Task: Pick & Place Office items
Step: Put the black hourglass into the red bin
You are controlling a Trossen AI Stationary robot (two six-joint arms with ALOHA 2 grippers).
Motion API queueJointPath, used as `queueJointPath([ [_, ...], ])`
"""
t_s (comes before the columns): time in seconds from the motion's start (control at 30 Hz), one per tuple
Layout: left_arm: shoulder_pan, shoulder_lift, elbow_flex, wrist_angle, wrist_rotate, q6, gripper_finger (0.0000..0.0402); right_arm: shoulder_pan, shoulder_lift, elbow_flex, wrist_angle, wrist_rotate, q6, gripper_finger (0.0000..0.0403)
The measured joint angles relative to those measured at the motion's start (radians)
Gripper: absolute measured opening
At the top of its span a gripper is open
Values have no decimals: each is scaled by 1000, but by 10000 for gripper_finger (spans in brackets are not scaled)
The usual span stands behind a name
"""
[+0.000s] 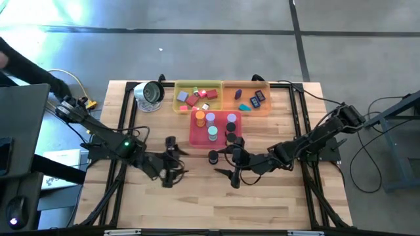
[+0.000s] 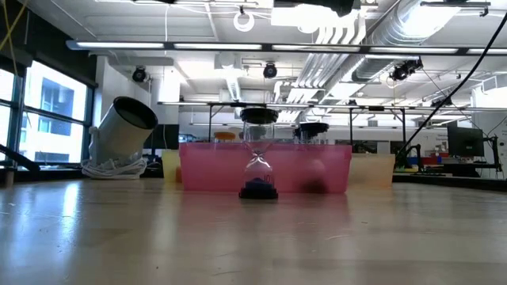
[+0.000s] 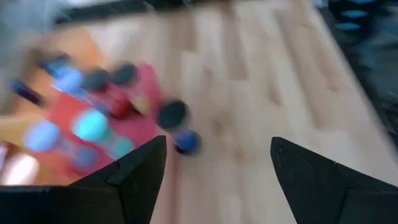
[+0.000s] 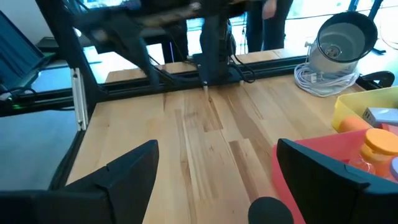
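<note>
A black-topped piece (image 1: 213, 157) stands on its dark blue base on the bare wood just in front of the pink tray (image 1: 197, 134); the low view shows it upright with a narrow waist (image 2: 258, 170). My left gripper (image 1: 172, 162) is open to its left, facing it (image 3: 217, 146). My right gripper (image 1: 231, 164) is open just to its right, and the piece's black top (image 4: 268, 208) shows low between its fingers (image 4: 217, 149). Lilac, teal and black cylinders (image 1: 212, 131) stand in the pink tray. Red, pink and grey blocks (image 1: 197, 97) lie in the yellow tray, blue and dark pieces (image 1: 252, 99) in the orange tray.
The yellow tray (image 1: 178, 88) and orange tray (image 1: 266, 88) sit side by side at the table's far edge, the pink tray in front of them. A round silver-rimmed object (image 1: 149, 95) with a coiled white cord lies left of the yellow tray. The near half of the table (image 1: 210, 203) is bare wood.
</note>
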Motion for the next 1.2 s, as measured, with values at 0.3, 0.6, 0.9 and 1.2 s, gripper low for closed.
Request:
queueJointPath([
  [0.3,137,175,0,309,-37,94,273,32,-155,0,-49,-9,14,315],
  [0.6,265,307,2,484,84,130,261,97,-342,0,-366,-30,136,315],
  [0.9,303,392,0,507,98,129,261,137,-371,0,-489,-31,143,315],
  [1.2,308,452,3,529,128,121,261,135,-371,0,-551,-30,141,315],
])
